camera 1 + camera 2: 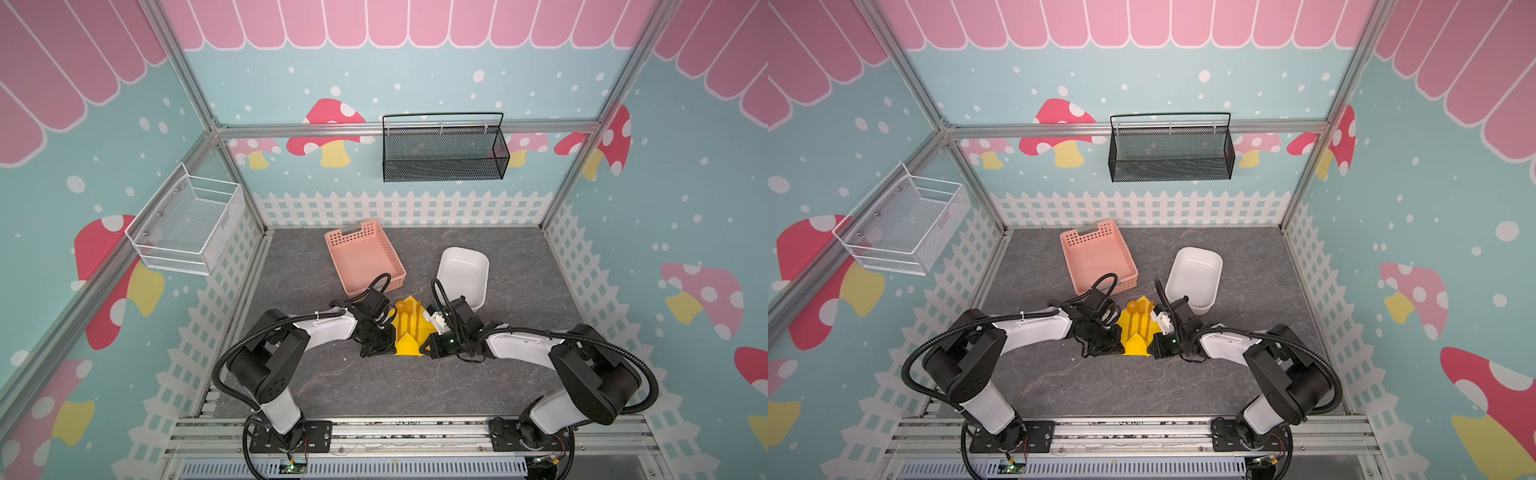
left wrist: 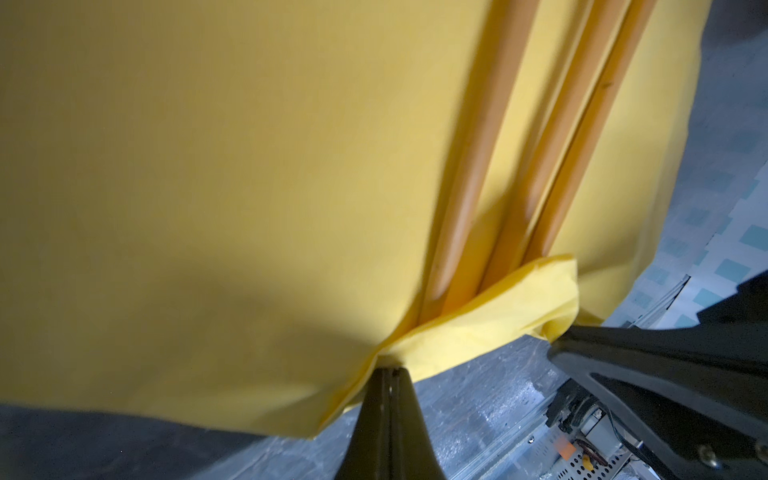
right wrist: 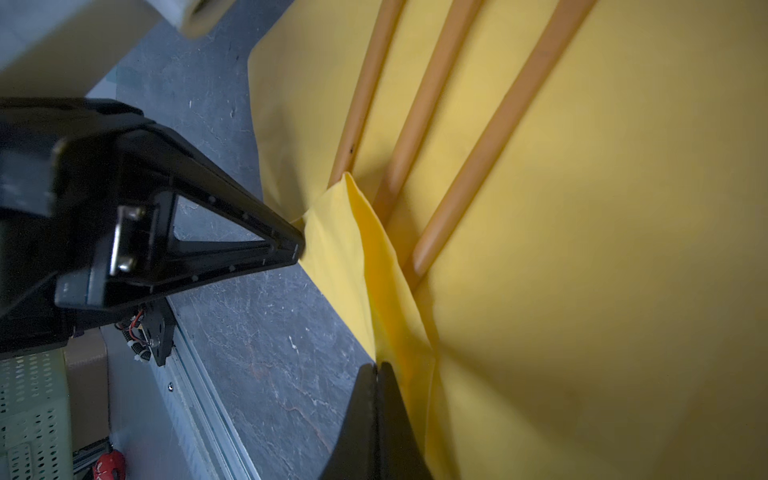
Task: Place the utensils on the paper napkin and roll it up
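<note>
Napkin (image 1: 409, 345) fold pinched by left hand (image 2: 390, 372), right hand (image 3: 377, 368), both low.

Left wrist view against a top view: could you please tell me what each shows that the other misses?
Left wrist only: the left gripper shut on the paper napkin's folded edge. A top view only: the spoon's bowl, the fork's tines, the pink basket, the white tub. Both: the utensils' handles on the napkin, with the right gripper at its other side.
</note>
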Robot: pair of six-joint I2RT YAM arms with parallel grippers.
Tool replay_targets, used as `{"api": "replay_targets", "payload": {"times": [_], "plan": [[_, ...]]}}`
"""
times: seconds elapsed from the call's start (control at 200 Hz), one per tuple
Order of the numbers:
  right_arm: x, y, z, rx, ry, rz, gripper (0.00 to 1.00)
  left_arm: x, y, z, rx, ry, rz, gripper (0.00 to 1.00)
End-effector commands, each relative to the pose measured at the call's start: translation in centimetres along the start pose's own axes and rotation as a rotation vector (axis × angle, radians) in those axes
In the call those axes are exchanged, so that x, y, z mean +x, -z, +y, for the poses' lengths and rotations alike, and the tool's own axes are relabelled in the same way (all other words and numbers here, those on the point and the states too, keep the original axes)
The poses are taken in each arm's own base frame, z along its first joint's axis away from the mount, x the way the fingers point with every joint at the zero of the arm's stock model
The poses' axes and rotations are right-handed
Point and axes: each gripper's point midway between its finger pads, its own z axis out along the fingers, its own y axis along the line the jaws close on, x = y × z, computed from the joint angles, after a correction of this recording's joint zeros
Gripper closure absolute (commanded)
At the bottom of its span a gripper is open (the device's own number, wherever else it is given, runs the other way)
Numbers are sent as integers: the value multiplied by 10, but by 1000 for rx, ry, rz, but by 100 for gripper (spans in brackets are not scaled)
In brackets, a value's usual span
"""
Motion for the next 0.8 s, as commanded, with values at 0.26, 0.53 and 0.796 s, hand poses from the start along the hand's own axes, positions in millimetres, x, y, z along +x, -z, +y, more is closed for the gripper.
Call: {"api": "replay_targets", "payload": {"times": [0.26,0.53,0.796], "plan": [[19,5,-50,266,-62,51,94,4,-6,16,-67,12,14,98],[-7,22,-26,232,-7,-12,92,5,-6,16,-64,15,18,98],[-17,15,22,-31,29,-20,93,5,-6,16,-65,17,18,98]]}}
